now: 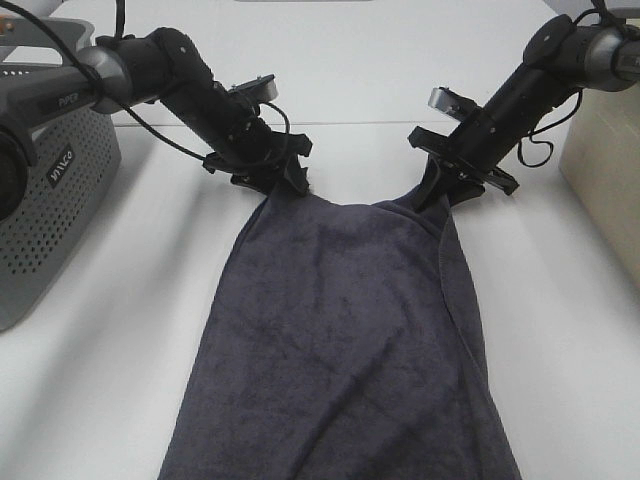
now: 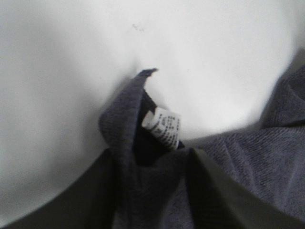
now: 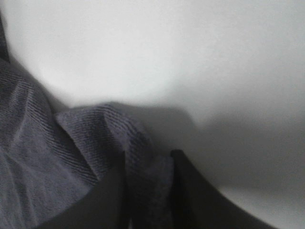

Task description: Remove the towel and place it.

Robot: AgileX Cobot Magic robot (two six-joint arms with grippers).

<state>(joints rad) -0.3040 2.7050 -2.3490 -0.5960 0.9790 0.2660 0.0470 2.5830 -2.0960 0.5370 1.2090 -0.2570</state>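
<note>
We note left hand (image 1: 283,182) and right hand (image 1: 441,186) each closing on a far corner of towel (image 1: 340,340). Grasp is still being made; lifting off the tabletop (image 1: 110,390) and placing remain.

Left arm (image 1: 185,85) and right arm (image 1: 525,90) are black, with silver-grey joints, looped cables.

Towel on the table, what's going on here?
Both arms are on the towel. The left gripper is closing on one far corner, the one with the white tag; the right gripper is closing on the other far corner. The rest of the towel lies spread on the white table, running toward the near edge. A grey perforated basket sits at the left.
</note>
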